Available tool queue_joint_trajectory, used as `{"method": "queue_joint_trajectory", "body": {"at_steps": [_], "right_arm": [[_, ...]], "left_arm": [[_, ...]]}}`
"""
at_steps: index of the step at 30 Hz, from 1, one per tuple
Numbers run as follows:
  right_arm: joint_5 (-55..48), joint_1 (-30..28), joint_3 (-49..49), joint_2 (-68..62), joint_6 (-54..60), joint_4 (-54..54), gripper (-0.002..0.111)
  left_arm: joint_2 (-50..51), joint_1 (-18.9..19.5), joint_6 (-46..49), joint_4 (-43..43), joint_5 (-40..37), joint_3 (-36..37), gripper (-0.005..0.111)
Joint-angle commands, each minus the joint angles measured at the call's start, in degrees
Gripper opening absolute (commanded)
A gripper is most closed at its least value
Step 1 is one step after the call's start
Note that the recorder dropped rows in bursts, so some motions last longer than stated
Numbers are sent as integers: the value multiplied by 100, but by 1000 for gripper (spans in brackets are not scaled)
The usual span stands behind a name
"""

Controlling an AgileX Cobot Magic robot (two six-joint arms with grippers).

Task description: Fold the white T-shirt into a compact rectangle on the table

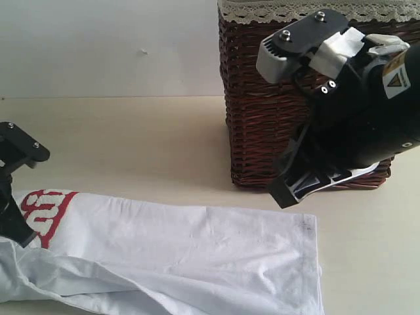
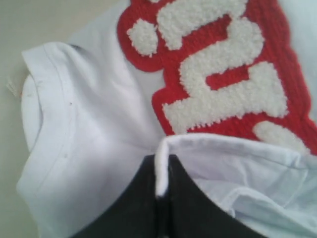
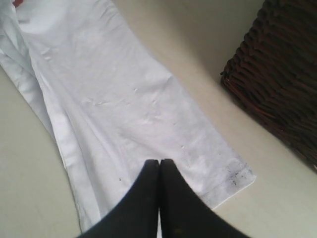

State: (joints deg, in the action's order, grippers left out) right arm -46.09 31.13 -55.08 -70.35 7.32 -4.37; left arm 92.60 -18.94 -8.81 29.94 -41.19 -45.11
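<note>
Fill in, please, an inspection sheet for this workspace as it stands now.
Surface: table, pale and matte.
Job's things: white T-shirt lying in a long band; red letters at one end, dark smudges at a hem corner.
Clutter: wicker basket with lace trim, standing apart from the shirt.
Grippers: left gripper shut on a shirt edge beside the letters; right gripper shut, holding nothing, raised over the shirt.
Cables: nothing seen.
Surroundings: plain wall.

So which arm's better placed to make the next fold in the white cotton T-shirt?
Left, probably: the left gripper is shut on a folded edge of the soft white cotton T-shirt beside its red letters; the right gripper hangs shut, holding nothing.
</note>
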Motion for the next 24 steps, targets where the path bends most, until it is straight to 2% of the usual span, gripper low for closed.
{"method": "queue_joint_trajectory", "body": {"at_steps": [1, 4, 8, 12, 16, 18, 20, 24], "right_arm": [[59, 15, -26, 36, 55, -3, 0], [59, 15, -26, 36, 55, -3, 0], [59, 15, -26, 36, 55, -3, 0], [59, 15, -26, 36, 55, -3, 0], [59, 15, -26, 36, 55, -3, 0], [59, 15, -26, 36, 55, -3, 0], [59, 15, -26, 36, 55, -3, 0], [47, 15, -26, 36, 55, -8, 0]], "left_arm": [[-7, 30, 52, 469, 47, -123, 0], [-7, 8, 135, 1023, 191, -226, 0], [-7, -106, 346, 1653, 940, -287, 0], [45, -243, 1464, 1570, 1803, -287, 0], [244, -287, 2099, 1568, 1801, -287, 3], [362, -262, 2099, 1568, 1762, -287, 12], [475, -230, 2073, 1659, 1786, -287, 26], [515, -223, 1112, 2030, 1907, -287, 57]]}}
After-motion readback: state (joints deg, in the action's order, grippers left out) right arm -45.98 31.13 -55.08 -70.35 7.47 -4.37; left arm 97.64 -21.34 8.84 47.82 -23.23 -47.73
